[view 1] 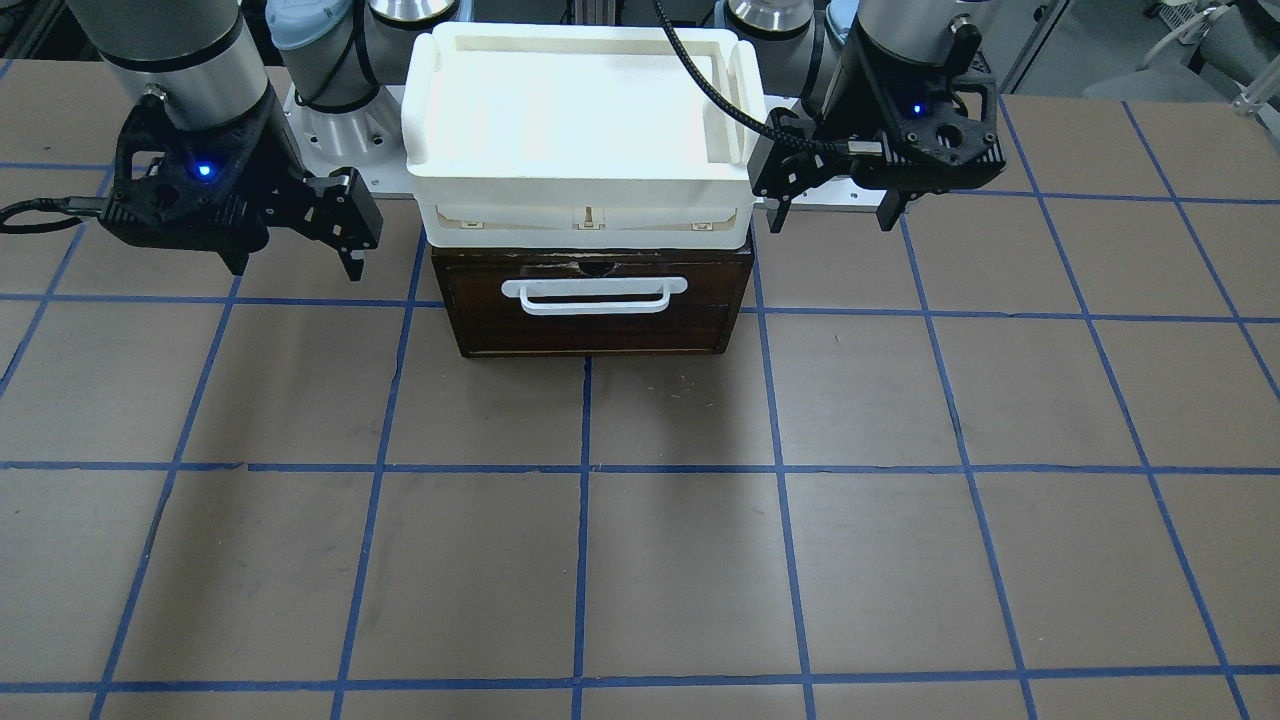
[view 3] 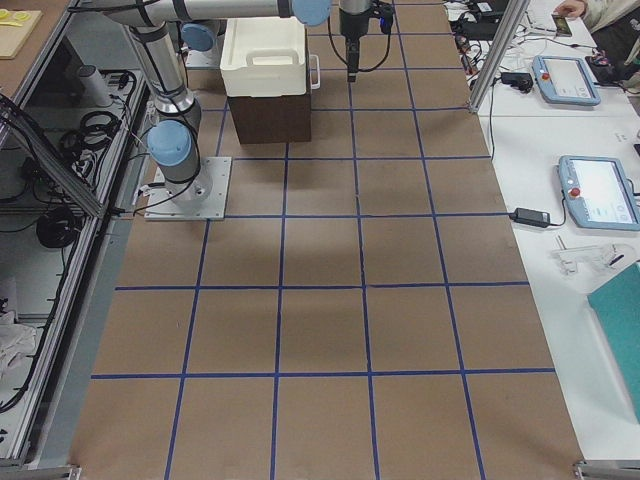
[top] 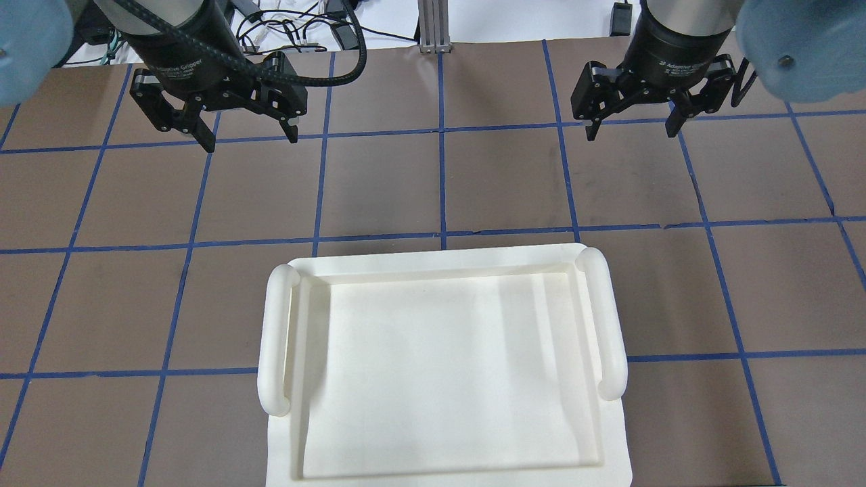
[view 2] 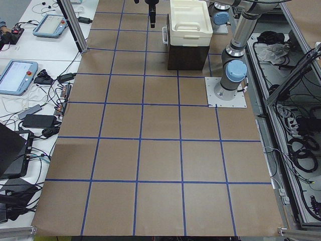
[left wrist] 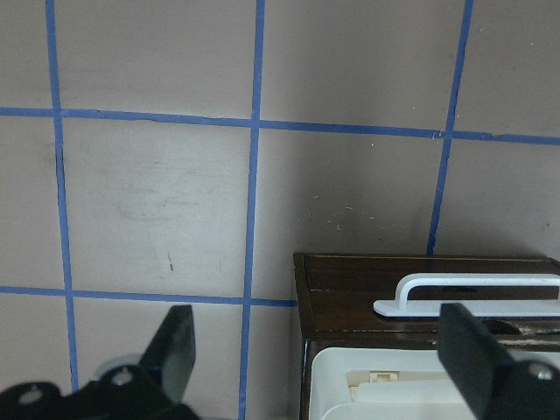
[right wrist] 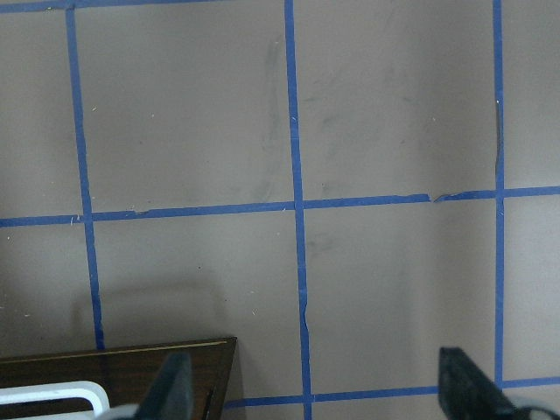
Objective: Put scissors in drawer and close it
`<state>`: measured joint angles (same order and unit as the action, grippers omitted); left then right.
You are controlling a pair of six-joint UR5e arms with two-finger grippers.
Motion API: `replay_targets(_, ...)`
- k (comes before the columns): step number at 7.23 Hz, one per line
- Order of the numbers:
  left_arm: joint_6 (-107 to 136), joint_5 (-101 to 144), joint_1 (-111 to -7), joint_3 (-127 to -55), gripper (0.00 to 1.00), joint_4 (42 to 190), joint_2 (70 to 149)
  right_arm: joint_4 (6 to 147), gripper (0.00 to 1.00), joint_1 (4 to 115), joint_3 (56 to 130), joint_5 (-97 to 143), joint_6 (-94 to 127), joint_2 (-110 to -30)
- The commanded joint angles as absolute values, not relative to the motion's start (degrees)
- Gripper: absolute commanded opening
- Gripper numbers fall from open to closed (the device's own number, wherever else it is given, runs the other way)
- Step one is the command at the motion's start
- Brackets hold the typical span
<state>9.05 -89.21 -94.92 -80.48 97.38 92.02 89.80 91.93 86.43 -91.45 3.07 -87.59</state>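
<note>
The drawer (view 1: 595, 325) has a dark brown front with a white bar handle (view 1: 595, 293) and stands pushed in, under the white tray. It also shows in the left wrist view (left wrist: 350, 284), and one corner shows in the right wrist view (right wrist: 131, 363). The scissors show in no view. My left gripper (view 1: 832, 215) is open and empty, hanging beside the drawer unit; it also shows in the overhead view (top: 250, 141). My right gripper (view 1: 297, 265) is open and empty on the other side, seen too in the overhead view (top: 632, 133).
A white plastic tray (top: 274, 338) with two rounded side handles sits on top of the drawer unit (view 2: 183, 55) and looks empty. The brown table with blue tape grid lines (view 1: 640, 520) stretches in front. The arm bases stand behind the unit.
</note>
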Motion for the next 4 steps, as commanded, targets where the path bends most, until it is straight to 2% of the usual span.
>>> replay_targets(1,9.05,-89.21,-94.92,-80.51,1.0,97.38,92.02,89.12,1.0,91.93,86.48,-91.49,2.73,-87.54)
replay_targets(4,9.05,-89.21,-94.92,-80.59,1.0,97.47,91.93,89.38,1.0,91.93,86.48,-91.58,2.81,-87.54)
